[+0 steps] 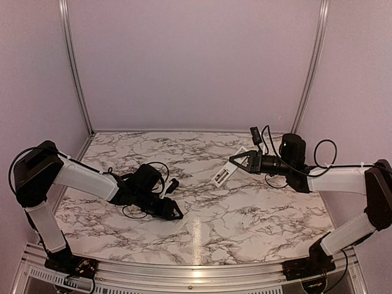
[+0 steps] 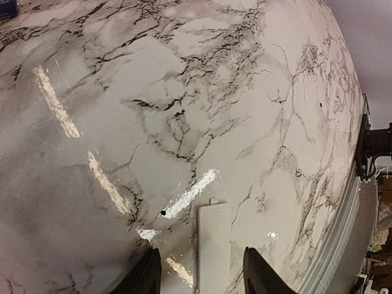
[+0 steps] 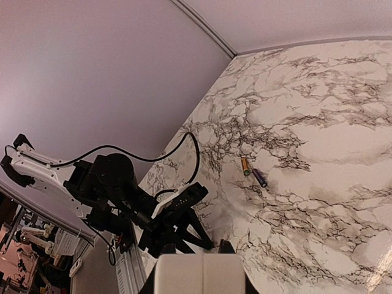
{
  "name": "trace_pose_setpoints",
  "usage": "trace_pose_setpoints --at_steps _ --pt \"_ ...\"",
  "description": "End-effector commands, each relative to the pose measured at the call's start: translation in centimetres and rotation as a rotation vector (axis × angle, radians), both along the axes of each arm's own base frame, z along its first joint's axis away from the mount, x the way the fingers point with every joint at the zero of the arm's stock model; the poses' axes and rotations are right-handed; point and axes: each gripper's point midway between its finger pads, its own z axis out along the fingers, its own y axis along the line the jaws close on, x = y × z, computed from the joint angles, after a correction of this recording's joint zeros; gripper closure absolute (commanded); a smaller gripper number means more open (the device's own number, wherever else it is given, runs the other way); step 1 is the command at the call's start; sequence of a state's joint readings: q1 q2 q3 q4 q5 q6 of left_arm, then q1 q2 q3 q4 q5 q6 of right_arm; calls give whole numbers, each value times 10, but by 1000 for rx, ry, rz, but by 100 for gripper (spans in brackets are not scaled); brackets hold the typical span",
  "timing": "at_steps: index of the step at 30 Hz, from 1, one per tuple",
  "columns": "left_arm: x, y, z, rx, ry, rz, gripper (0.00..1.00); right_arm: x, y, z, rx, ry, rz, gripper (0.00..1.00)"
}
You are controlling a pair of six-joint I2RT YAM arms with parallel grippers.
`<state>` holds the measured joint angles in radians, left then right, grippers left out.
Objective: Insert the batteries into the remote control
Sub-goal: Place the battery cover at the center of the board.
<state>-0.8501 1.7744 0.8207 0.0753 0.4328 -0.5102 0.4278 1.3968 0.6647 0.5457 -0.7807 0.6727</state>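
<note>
My right gripper [image 1: 234, 161] is shut on the upper end of the white remote control [image 1: 223, 174] and holds it tilted above the table, dark recess showing. In the right wrist view the remote [image 3: 199, 274] fills the bottom edge between the jaws. Two batteries, one gold [image 3: 245, 166] and one purple [image 3: 260, 178], lie side by side on the marble; in the top view they show as a small dark shape [image 1: 173, 182]. My left gripper [image 1: 176, 215] is open and low over the table, with the white cover plate [image 2: 214, 245] lying flat between its fingers [image 2: 147, 277].
The marble table [image 1: 245, 214] has purple walls at the back and both sides. A metal rail [image 1: 184, 269] runs along the near edge. The left arm and its cable [image 3: 122, 190] lie beside the batteries.
</note>
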Motion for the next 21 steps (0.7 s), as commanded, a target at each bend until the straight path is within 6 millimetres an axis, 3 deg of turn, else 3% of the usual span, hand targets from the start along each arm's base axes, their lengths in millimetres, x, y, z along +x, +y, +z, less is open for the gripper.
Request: trace_pose_setpoints --at_steps 1,6,9,14,21 --pt "15 4 24 51 -111 3 47 5 2 1 -25 2 17 100" --pt "36 8 70 91 -315 -43 33 1 2 -8 -42 26 31 100" --pt "56 15 86 186 -443 -84 25 -1 1 -11 -49 28 35 100" --pt "92 27 96 332 -544 -150 24 -5 -1 -11 -62 22 38 100" --pt "112 27 96 411 -682 -278 25 -11 -3 -11 -64 14 45 100"
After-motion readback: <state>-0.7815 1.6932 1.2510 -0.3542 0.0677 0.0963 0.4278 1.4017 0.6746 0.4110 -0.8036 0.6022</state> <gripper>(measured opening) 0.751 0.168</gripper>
